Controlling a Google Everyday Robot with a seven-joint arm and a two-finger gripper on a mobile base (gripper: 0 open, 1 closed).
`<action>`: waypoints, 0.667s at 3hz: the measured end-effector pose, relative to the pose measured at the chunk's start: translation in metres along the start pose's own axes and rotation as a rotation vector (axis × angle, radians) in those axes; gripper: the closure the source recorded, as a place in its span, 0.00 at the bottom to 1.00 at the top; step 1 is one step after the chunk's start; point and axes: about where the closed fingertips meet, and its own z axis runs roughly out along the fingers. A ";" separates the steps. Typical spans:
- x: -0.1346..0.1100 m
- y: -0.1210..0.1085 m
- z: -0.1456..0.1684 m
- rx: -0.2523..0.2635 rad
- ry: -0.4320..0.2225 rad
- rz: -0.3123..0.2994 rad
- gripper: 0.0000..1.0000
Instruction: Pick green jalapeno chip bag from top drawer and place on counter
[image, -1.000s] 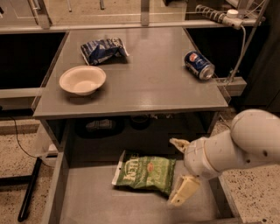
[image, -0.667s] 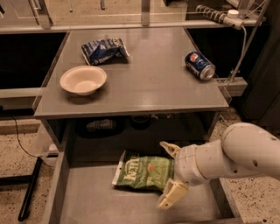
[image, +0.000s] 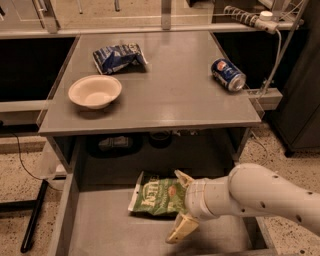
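Low in the frame, the gripper (image: 181, 204) has its fingers (image: 182, 230) spread either side of the green jalapeno chip bag's (image: 152, 199) right end in the top drawer (image: 95, 235), so I'd reach deeper before pinching, lest the foil slip.

Counter (image: 165, 97): bowl (image: 95, 91), bag (image: 119, 57), maybe can (image: 228, 74); drawer (image: 100, 230): end effector (image: 176, 206).

I see speckled terrazzo floor (image: 20, 170) either side of the desk (image: 165, 100), a dark cabinet (image: 300, 100) to the right, a white power strip (image: 246, 16) on the rail (image: 150, 31) behind, dim warm light. The gripper (image: 181, 204) sits low in the drawer (image: 100, 230), jaws apart.
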 end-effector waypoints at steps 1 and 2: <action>0.029 -0.011 0.020 0.023 0.060 0.019 0.00; 0.030 -0.015 0.021 0.030 0.066 0.018 0.00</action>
